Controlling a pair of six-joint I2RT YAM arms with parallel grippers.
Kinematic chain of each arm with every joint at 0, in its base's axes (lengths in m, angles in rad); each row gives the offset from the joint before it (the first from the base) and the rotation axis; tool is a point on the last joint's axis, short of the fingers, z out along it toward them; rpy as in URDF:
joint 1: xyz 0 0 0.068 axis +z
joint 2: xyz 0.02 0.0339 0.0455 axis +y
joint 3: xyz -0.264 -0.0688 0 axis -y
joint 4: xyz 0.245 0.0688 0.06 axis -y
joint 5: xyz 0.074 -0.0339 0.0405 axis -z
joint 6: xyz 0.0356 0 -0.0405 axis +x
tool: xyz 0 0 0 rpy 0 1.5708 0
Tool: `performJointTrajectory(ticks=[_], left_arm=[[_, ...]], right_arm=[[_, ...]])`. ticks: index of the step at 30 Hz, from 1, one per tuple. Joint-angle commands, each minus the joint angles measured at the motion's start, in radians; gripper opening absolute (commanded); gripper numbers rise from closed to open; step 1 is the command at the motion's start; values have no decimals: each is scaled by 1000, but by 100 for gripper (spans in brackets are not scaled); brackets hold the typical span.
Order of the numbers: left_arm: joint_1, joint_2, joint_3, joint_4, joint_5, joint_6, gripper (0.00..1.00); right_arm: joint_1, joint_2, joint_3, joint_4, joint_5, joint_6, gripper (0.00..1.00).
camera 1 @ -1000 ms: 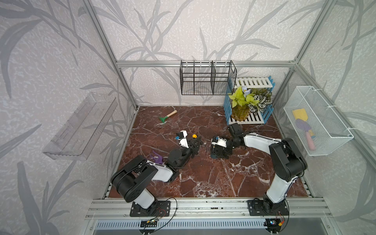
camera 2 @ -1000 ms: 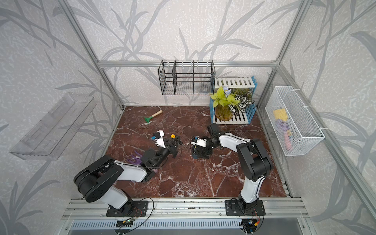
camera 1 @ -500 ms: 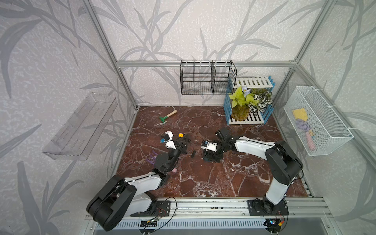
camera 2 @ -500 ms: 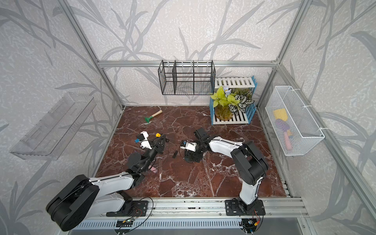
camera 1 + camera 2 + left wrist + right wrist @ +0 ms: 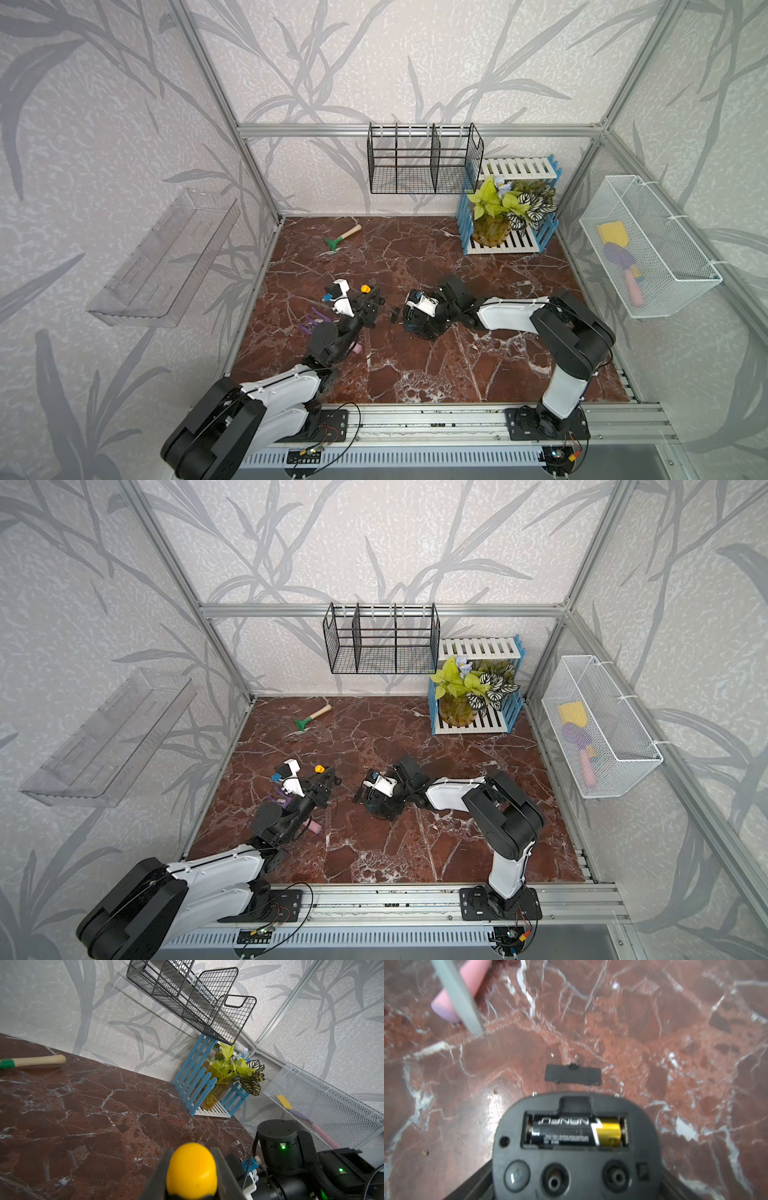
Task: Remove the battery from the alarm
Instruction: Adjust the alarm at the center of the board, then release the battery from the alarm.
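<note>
In open back of alarm [image 5: 583, 1159], battery [image 5: 576, 1131] seated, long axis crosswise between right jaws open around alarm's flanks; cover [image 5: 573, 1075] loose on counter [image 5: 675, 1043] just beyond; left jaws well apart, closed on yellow-capped tool [image 5: 192, 1169]

My access to the battery [image 5: 576, 1133] is open from above; cover [image 5: 573, 1074] lies just beyond the alarm [image 5: 575, 1167]; grey bar [image 5: 456, 995] well aside.

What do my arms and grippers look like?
The left arm and right arm have white link shells, black rounded joints and black bases on the aluminium rail, with thin black cables. The left gripper and right gripper are black, each carrying a white camera housing.
</note>
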Motion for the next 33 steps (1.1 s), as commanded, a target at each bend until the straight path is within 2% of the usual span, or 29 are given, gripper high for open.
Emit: performJointTrajectory(ticks=[1,6,16,20,33], left_arm=[[-4,42,25,90,34,-25,0],[-20,130,49,169,37,-20,0],[-80,245,116,189,-35,45,0],[-95,267,115,183,-87,98,0],[-96,307,160,118,-67,213,0]], right_arm=[[-8,-5,-55,180,-67,46,100],[-38,43,-102,311,-150,62,95],[-45,96,-126,397,-148,107,79],[-44,94,-130,399,-143,108,78],[-44,98,-123,369,-149,107,74]])
